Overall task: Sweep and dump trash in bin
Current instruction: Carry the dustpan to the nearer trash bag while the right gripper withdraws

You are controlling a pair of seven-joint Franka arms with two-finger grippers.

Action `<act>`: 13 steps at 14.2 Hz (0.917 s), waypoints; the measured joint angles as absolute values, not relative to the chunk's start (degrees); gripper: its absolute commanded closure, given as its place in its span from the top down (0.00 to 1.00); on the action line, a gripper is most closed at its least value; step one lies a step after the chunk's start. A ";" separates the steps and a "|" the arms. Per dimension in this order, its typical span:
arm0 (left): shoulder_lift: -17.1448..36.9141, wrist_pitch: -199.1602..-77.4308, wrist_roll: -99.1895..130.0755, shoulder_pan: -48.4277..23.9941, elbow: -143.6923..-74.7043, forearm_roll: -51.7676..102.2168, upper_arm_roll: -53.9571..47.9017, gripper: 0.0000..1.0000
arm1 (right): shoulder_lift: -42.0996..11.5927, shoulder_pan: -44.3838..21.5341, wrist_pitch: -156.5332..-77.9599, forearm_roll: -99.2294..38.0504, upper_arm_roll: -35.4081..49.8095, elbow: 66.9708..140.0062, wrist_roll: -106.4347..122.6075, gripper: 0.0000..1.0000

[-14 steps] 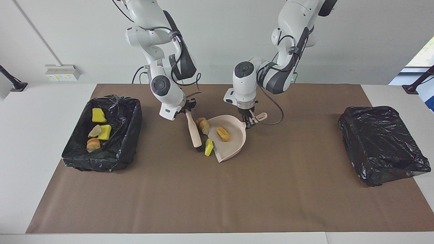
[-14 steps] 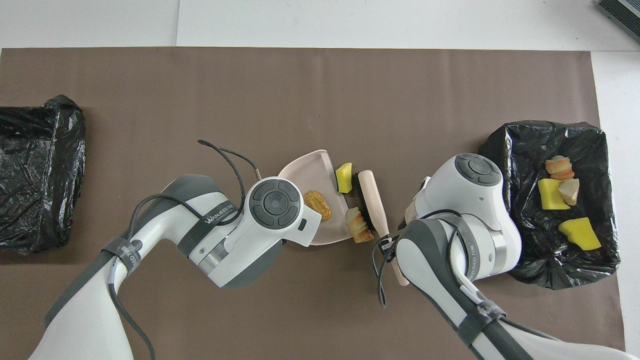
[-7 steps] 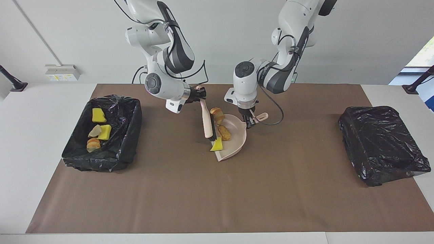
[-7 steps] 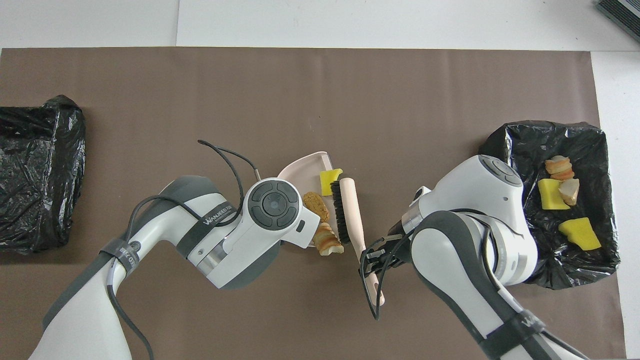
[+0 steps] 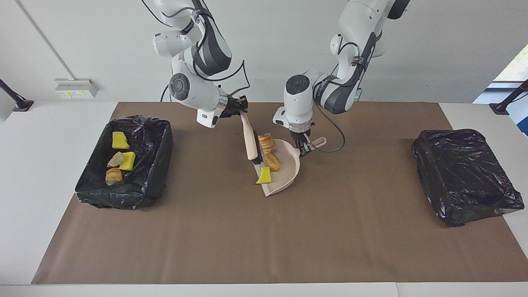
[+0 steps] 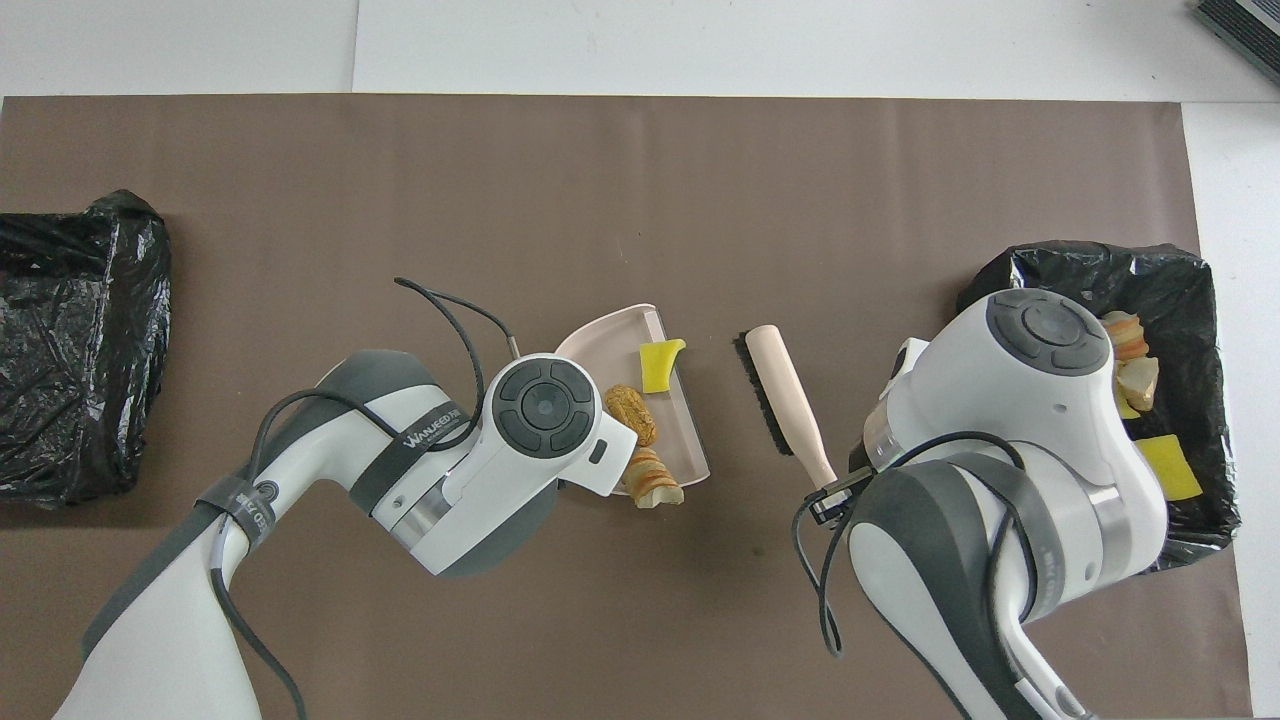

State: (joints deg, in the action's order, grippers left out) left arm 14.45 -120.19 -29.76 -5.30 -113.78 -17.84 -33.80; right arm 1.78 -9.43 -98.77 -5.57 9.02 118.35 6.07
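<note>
Matt brown paper, shiny black plastic

The table cover (image 5: 264, 231) looks like matt brown paper; both bin liners (image 5: 156, 165) (image 5: 462, 173) are crinkled glossy film; the dustpan (image 5: 288, 173) is smooth pale plastic; sponge pieces (image 5: 264, 176) look porous.

A white bench (image 5: 49, 136) carries a wide brown mat (image 5: 288, 239). A plain pale wall (image 5: 433, 49) rises past it, bearing a small white box (image 5: 75, 88). A bright window (image 5: 513, 66) shows at the left arm's end.
</note>
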 measured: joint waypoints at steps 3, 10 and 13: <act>14.06 -120.20 -36.12 -4.08 -113.78 -17.83 -32.58 0.00 | -1.58 -8.34 -99.52 1.73 8.67 114.49 6.07 0.00; 5.96 -115.23 -59.04 -3.25 -113.74 -5.92 -22.14 0.00 | -5.51 -4.94 -96.44 -3.18 9.07 109.79 -6.58 0.00; -0.19 -111.76 -72.81 -3.16 -113.74 -1.99 -12.53 0.00 | -5.57 -8.78 -94.38 -7.58 9.28 110.07 -14.73 0.00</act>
State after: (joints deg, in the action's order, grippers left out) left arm -0.19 -111.76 -72.81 -3.16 -113.74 -1.99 -12.53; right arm -5.57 -8.78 -94.38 -7.58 9.28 110.07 -14.73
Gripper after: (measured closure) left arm 0.674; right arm 0.740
